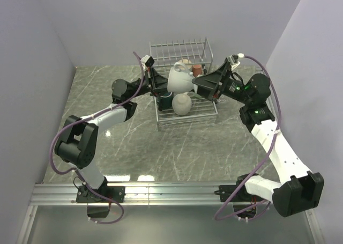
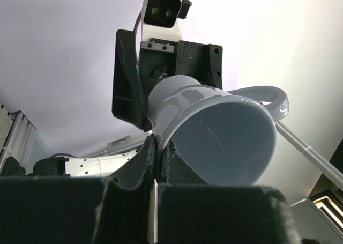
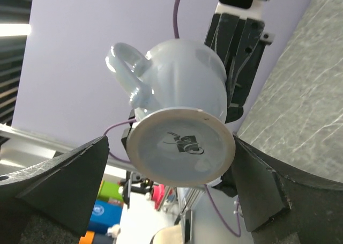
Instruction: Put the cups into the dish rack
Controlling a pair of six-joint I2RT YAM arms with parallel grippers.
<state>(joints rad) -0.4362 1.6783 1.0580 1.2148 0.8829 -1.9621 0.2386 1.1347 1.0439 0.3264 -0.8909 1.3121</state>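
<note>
Plain lilac walls close in a grey marbled desk, with the wire rack at its far middle. Over the rack, the left arm and right arm meet at a pale mug, held in the air on its side.

The left jaws are shut tight on the mug's rim, pinching the wall from inside and out. That leaves the body and foot free. The right jaws stand spread as wide as they go, one finger on either side of the foot and neither clearly touching it. This looks like a handover: the rim pinch suits lifting, while a grip across the body would probably let the mug be turned and lowered between the wires.

Below, a beige mug and a dark teal mug already sit in the rack. A reddish-brown mug sits farther back.
</note>
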